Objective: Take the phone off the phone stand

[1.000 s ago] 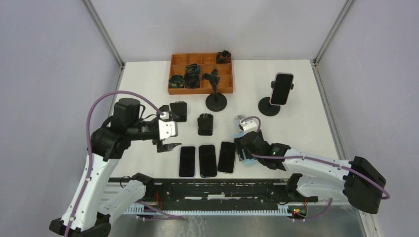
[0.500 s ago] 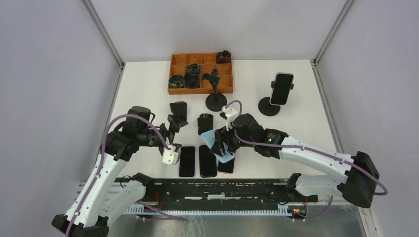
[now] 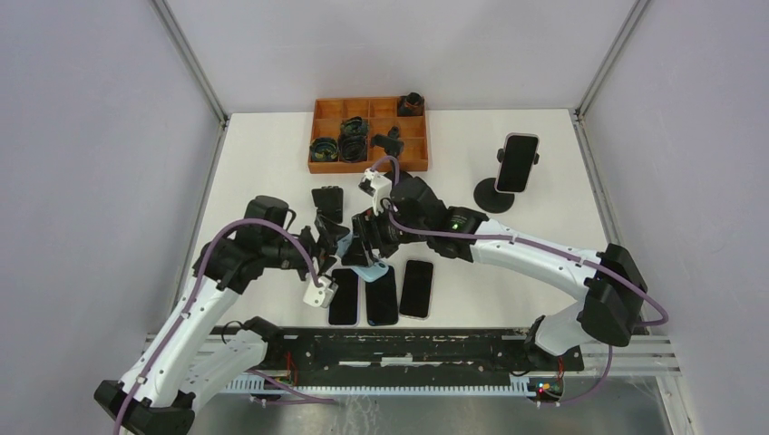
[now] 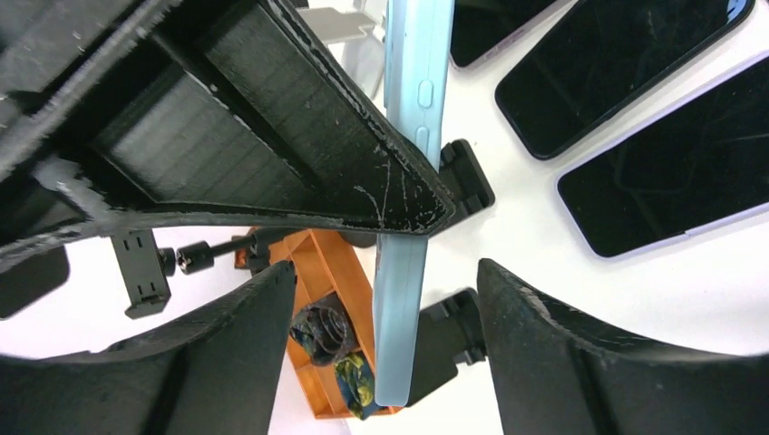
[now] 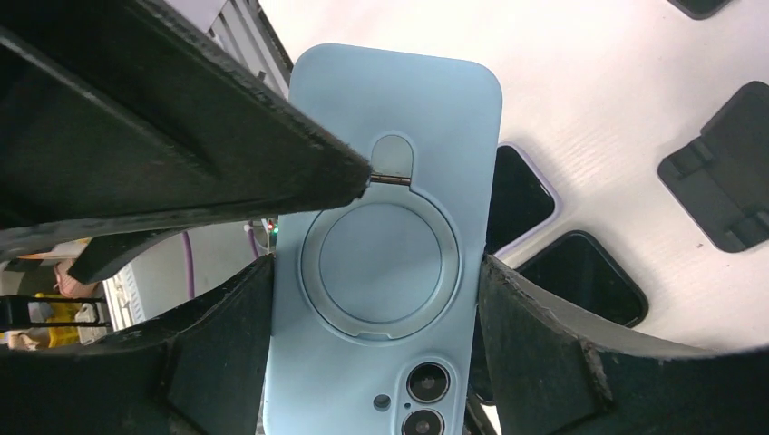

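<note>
Above table (image 3: 263, 163), right end effector (image 5: 376, 299) clasps blue phone (image 5: 399, 118), ring (image 5: 381, 249) visible wrist-only; left end effector (image 4: 385, 299) closing on same phone.

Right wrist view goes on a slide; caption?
Right gripper holding a light-blue phone, ring-mount back showing, above dark phones on table.

A pale blue phone (image 5: 385, 245) has a smooth, matt plastic back with a flat ring set into it. On either side of it, the right gripper (image 5: 376, 299) has fingers (image 5: 562, 353) of rough, matt black plastic with frayed edges. Beyond the pale blue phone, dark phones (image 5: 580, 281) with glossy glass faces lie on a matt white table (image 5: 589, 100), faintly grained.
</note>
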Tool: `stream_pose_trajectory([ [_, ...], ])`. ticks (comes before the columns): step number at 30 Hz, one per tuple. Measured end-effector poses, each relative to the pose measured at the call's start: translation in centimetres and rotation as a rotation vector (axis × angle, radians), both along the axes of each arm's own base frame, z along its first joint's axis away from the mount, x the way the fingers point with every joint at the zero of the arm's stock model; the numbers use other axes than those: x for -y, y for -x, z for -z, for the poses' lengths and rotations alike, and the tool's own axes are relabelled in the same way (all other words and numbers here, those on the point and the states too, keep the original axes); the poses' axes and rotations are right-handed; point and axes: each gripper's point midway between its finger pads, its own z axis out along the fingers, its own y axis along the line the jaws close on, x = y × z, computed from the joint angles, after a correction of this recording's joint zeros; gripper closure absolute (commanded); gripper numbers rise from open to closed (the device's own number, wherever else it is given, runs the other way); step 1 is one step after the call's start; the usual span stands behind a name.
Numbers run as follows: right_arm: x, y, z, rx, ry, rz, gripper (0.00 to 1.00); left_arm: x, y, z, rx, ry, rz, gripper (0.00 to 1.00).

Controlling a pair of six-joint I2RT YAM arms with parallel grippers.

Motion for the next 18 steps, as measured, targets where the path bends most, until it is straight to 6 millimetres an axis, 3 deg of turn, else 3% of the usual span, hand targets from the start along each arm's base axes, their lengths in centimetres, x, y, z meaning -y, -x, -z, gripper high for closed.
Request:
stream_pose_trajectory([
  [2, -0.3, 0.1, -0.2, -0.006, -0.011, -0.008, 0.65, -0.3, -0.4, 0.2, 0.010, -0.015, -0.017, 0.33],
  [7, -0.6, 0.5, -0.7, -0.023, -0.034, -0.028, 0.64, -0.7, -1.0, 1.0, 0.041, -0.031, -0.045, 0.68],
  [10, -0.7, 0.8, -0.9, -0.032, -0.045, -0.039, 0.61, -0.8, -1.2, 1.4, 0.064, -0.030, -0.054, 0.78],
  [14, -0.7, 0.8, -1.0, -0.032, -0.047, -0.044, 0.35, -0.7, -1.3, 1.2, 0.075, -0.016, -0.059, 0.98],
  [18, -0.5, 0.4, -1.4, -0.026, -0.055, -0.036, 0.16, -0.7, -1.5, 0.9, 0.031, 0.020, -0.106, 0.98],
])
